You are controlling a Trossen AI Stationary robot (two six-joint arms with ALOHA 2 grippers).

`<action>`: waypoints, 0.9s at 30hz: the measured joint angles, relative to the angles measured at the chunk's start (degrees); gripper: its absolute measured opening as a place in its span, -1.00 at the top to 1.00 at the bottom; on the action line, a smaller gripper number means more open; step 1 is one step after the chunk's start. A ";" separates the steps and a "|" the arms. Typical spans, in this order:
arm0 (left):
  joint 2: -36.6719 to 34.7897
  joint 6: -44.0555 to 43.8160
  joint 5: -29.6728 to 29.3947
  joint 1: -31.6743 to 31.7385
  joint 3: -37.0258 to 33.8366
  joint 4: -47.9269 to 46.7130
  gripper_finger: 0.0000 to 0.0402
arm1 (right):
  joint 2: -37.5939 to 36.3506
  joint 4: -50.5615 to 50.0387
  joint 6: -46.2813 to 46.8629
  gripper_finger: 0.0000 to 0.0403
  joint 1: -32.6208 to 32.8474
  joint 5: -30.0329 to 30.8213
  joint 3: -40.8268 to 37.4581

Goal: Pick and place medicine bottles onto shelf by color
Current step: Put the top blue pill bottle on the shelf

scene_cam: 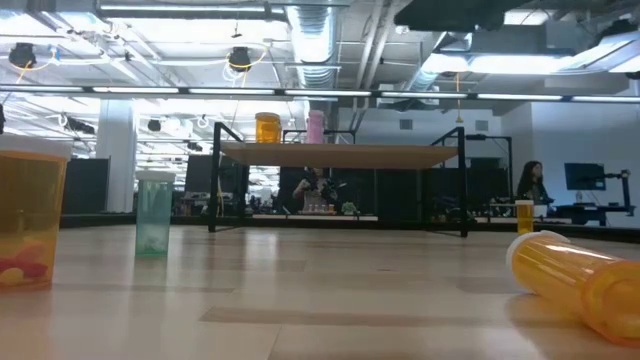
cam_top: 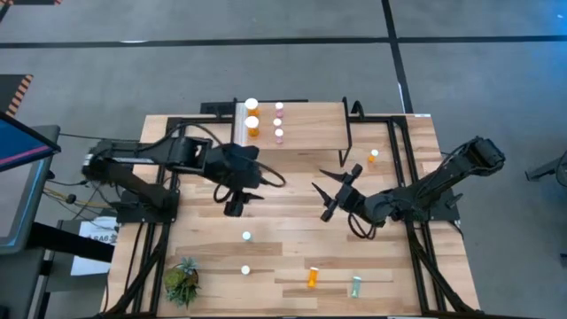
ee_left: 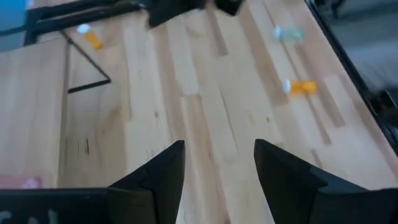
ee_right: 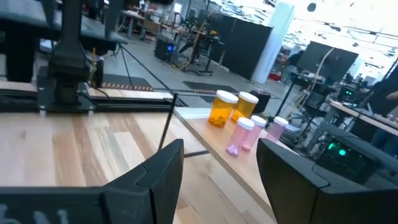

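**Clerk:** Wood-topped shelf (cam_top: 301, 124), far edge of the tabletop (cam_top: 292, 239). Stock on it, at the white-strip end: two orange bottles (cam_top: 252, 127) and three pink bottles (cam_top: 279, 135), in two rows side by side. Colour grouping holds so far.

**Checker:** Loose stock?

**Clerk:** One small orange bottle (cam_top: 374, 157), upright on the tabletop beside the shelf's right legs. Two white-capped bottles (cam_top: 246, 237) upright mid-tabletop, body colour not readable from above. One orange bottle on its side (cam_top: 313, 277) and one pale green bottle (cam_top: 356, 285) near the front edge. Potted plant (cam_top: 182, 281) at the front left corner, not stock.

**Checker:** Tools?

**Clerk:** Left tool (cam_top: 234, 206), jaws apart, nothing between them, hovering left of centre above bare wood. Right tool (cam_top: 332, 197), jaws spread, also empty, right of centre and facing the shelf; its wrist view looks over the orange and pink rows.

**Checker:** Step in hand?

**Clerk:** Judged as between placements, next pick not begun. The nearer white-capped bottle lies just in front of the left tool and looks the natural item. Advice: come straight down over the cap, centre the body between the fingers, close low enough that it cannot tip. Confirm colour before choosing a slot; green would start a new row clear of the pink. The lying orange bottle may roll, so pinch it across its width
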 joint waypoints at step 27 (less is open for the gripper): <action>-7.97 -13.08 -11.77 -7.38 -52.97 75.90 0.10 | -0.02 -23.27 28.70 -0.12 2.77 -16.66 -0.02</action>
